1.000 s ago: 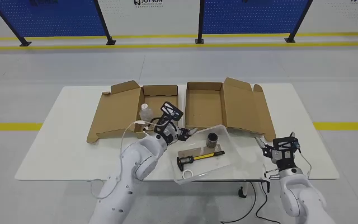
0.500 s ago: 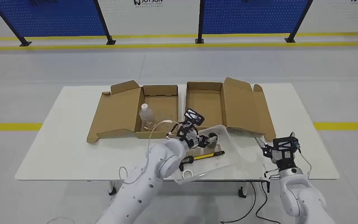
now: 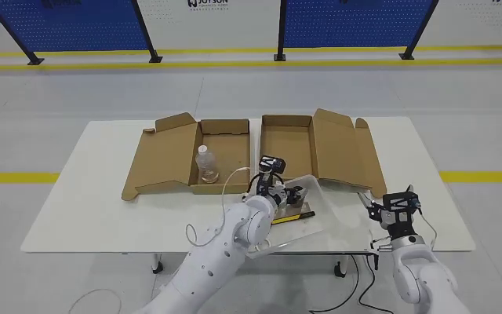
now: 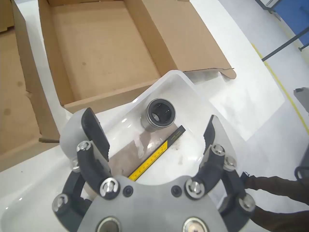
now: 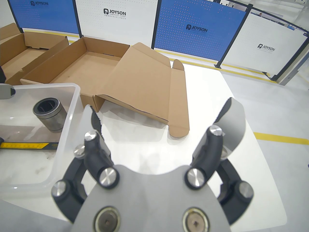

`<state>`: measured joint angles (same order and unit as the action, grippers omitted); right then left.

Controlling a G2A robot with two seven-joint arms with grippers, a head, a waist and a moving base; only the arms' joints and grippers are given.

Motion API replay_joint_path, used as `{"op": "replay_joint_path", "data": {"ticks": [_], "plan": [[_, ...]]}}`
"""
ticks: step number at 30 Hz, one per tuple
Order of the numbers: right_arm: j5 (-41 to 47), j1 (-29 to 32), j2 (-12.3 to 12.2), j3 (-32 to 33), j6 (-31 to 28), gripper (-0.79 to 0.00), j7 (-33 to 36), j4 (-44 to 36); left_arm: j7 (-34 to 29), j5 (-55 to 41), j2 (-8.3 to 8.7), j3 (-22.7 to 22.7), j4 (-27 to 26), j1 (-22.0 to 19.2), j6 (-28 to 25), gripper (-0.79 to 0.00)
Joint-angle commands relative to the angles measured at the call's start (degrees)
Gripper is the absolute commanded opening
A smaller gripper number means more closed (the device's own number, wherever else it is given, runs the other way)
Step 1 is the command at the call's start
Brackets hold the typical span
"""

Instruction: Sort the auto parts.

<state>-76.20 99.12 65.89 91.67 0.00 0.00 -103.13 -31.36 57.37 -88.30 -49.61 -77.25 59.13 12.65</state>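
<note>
A clear plastic tray point(image 3: 316, 185) near the table's front holds a metal cylindrical bearing point(image 4: 159, 114), a yellow-and-black caliper point(image 3: 295, 217) and a flat grey plate point(image 4: 125, 153). My left gripper point(image 4: 149, 117) hangs open just above the tray. The bearing lies ahead of it, between the lines of its fingers, untouched. The right gripper point(image 5: 160, 108) stands open over bare table by the front right edge, beside the tray wall point(image 5: 67, 126), holding nothing. From there the bearing point(image 5: 49, 114) stands upright-tilted inside the tray.
Two open cardboard boxes sit behind the tray: the left box point(image 3: 223, 149) holds a clear bottle point(image 3: 205, 163), and the right box point(image 3: 286, 149) has its flap point(image 3: 345, 153) spread toward the right gripper. A white ring point(image 3: 263, 245) lies at the tray's front end.
My left gripper has swung rightward from the left box's edge to over the tray, near the bearing. The right arm has stayed still.
</note>
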Motion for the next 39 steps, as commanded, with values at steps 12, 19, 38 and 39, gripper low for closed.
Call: {"op": "replay_joint_path", "data": {"ticks": [12, 19, 38, 39], "plan": [[0.00, 0.00, 0.00, 0.00, 0.00, 0.000, 0.00, 0.00, -0.23, 0.02, -0.24, 0.43, 0.98, -0.42, 0.40, 0.000], [0.00, 0.00, 0.00, 0.00, 0.00, 0.000, 0.00, 0.00, -2.14, -1.98, -0.61, -0.43, 0.00, -0.11, 4.03, 0.000], [0.00, 0.00, 0.00, 0.00, 0.00, 0.000, 0.00, 0.00, -3.64, -13.34, -5.89, 3.90, 13.49, -8.80, 16.34, -0.145], [0.00, 0.00, 0.00, 0.00, 0.00, 0.000, 0.00, 0.00, -3.47, -13.69, -6.02, 3.80, 13.91, -8.98, 16.48, -0.163]]}}
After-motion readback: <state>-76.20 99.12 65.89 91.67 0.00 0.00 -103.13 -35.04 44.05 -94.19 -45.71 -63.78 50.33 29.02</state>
